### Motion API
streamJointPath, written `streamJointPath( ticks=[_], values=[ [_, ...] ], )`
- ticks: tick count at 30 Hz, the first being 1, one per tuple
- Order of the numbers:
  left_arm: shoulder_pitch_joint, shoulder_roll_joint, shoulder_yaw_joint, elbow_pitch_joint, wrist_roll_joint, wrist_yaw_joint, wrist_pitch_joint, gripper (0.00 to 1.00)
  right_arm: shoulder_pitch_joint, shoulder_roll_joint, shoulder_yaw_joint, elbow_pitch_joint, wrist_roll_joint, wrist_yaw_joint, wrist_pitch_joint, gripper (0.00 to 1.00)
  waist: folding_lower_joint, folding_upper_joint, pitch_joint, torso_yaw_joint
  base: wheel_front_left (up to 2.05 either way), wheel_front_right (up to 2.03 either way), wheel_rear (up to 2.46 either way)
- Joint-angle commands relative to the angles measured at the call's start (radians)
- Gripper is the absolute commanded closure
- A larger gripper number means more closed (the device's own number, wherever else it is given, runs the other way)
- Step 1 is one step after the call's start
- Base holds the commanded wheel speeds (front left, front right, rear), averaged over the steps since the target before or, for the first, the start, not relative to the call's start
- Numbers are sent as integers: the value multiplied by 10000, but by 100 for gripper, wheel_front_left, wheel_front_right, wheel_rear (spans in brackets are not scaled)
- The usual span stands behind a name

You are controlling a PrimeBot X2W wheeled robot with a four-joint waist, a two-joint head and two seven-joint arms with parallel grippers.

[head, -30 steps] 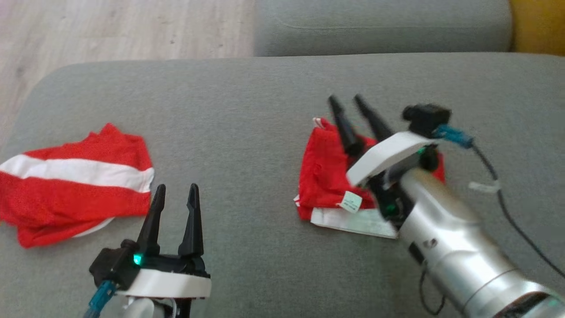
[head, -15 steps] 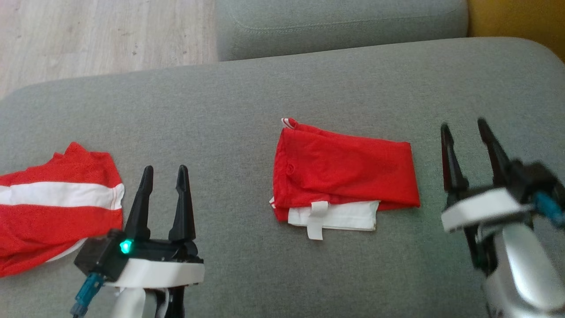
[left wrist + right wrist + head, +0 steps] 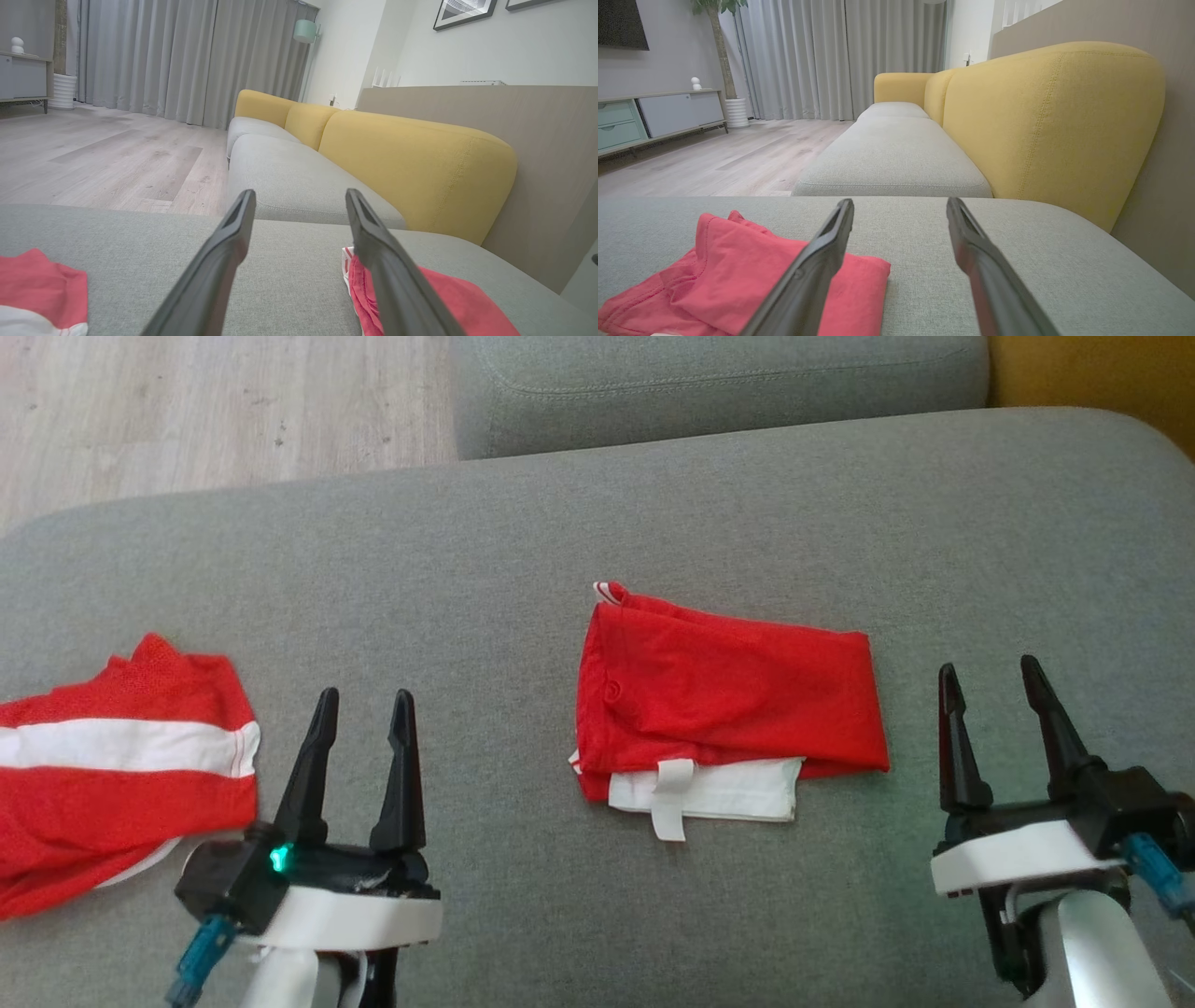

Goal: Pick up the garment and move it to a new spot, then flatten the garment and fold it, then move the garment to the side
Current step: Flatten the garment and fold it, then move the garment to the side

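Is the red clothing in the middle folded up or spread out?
Folded. The red garment lies in a neat stacked rectangle on the grey cushion, a white layer peeking out under its near edge.

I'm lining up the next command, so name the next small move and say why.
Probably slide the right gripper to the right edge of the folded garment and lower it to pinch there. The garment lies folded on the grey cushion, untouched; both grippers are open, and the right one is nearer than the left gripper. Only moving it aside seems left.
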Motion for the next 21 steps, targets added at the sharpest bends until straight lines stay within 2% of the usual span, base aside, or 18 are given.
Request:
streamJointPath(
  ticks=[1,16,21],
  values=[
    [-264,16,218,-377,92,15,-51,0,-81,-17,237,-375,-42,67,-108,0,0,-1,4,24,0,0,0],
    [-189,16,179,-412,126,15,-51,0,-72,-12,119,-299,100,67,-108,0,0,-1,6,124,0,0,0],
    [-272,16,52,-389,118,15,-51,0,-261,-11,-54,282,-26,67,-108,0,0,-1,217,202,0,0,0]
  ],
)
